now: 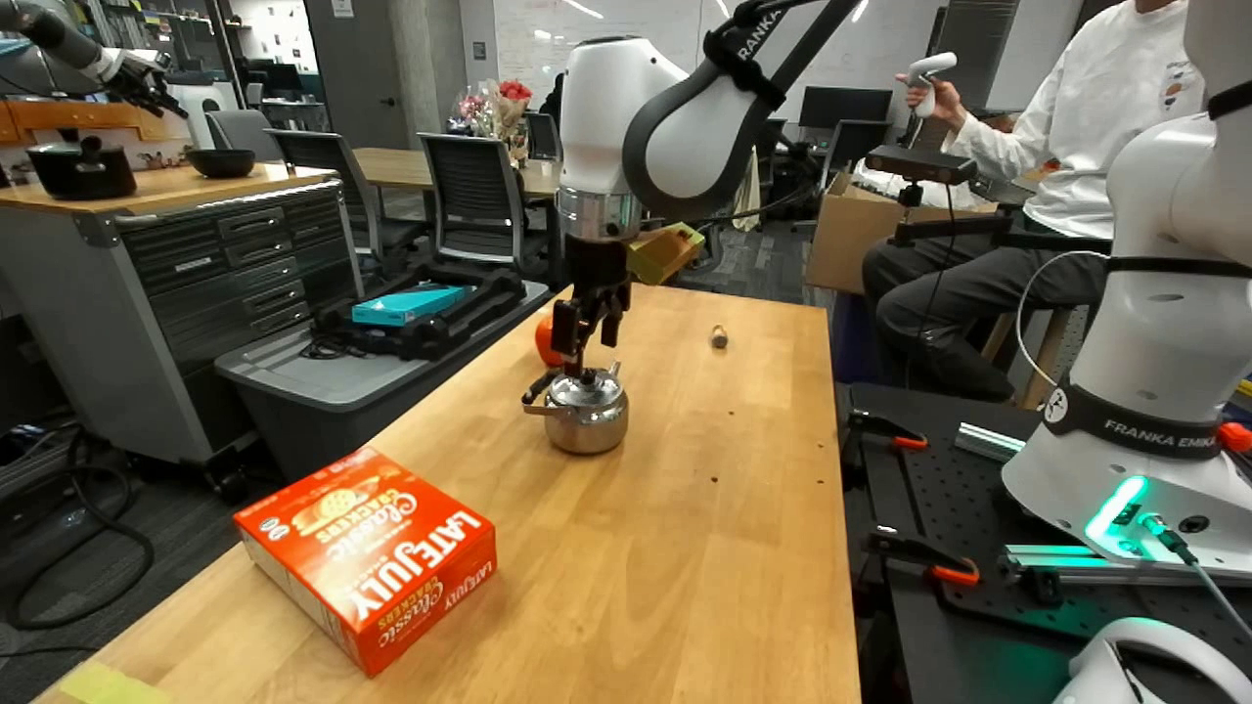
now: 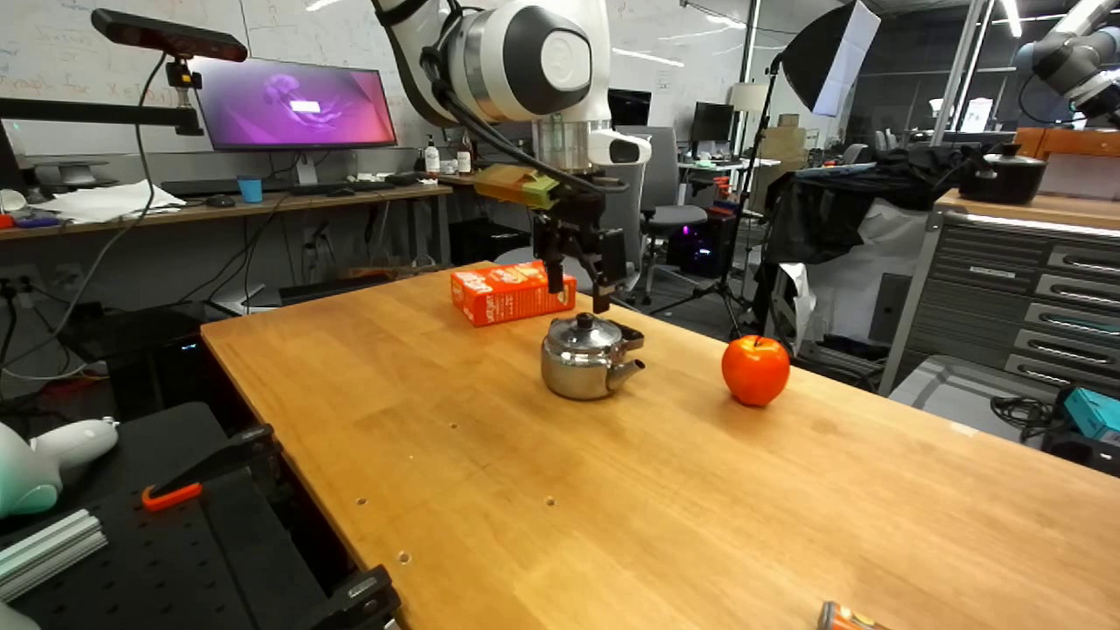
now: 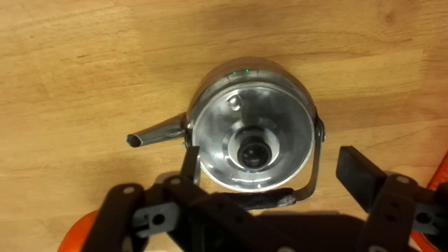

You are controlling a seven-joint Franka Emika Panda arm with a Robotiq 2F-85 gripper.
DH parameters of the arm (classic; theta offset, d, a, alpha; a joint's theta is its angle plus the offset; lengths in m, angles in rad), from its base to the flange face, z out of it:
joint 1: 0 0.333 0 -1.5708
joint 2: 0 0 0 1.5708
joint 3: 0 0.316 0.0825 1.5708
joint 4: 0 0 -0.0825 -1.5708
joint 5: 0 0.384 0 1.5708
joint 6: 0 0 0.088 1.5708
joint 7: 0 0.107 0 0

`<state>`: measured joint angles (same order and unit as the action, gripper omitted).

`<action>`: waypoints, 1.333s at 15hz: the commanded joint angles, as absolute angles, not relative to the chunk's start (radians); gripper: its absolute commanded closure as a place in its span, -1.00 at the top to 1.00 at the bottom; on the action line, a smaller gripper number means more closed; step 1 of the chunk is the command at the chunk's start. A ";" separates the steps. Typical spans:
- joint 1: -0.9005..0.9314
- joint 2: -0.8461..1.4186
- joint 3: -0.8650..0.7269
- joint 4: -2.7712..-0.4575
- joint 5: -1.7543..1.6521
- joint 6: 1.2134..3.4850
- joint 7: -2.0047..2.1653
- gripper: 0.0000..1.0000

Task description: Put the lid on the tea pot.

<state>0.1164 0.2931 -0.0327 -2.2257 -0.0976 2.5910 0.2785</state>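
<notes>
The steel tea pot (image 1: 587,427) stands upright on the wooden table, also seen in an exterior view (image 2: 577,374) and the wrist view (image 3: 250,67). The silver lid (image 3: 218,131) with its black knob lies on top of the pot, looking level in an exterior view (image 2: 581,334). The pot's dark-gripped handle (image 3: 260,198) is folded down to one side; the spout (image 3: 157,134) points out at about a right angle to that side. My gripper (image 2: 578,299) is open and empty just above the pot. In the wrist view its fingers (image 3: 269,154) are spread either side of the lid, apart from the knob.
A red-orange apple (image 2: 756,371) sits near the pot on its spout side. An orange cracker box (image 1: 372,552) lies flat on the table on the far side from the apple. A small cylinder (image 1: 719,336) lies farther along the table. Clamps (image 1: 924,555) are on the robot's black bench.
</notes>
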 commanded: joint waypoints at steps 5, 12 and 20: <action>0.112 0.027 -0.018 -2.417 -0.175 2.564 0.274 1.00; 0.084 -0.119 0.004 -2.559 -0.149 2.586 0.277 1.00; 0.070 -0.120 0.024 -2.584 -0.115 2.580 0.272 1.00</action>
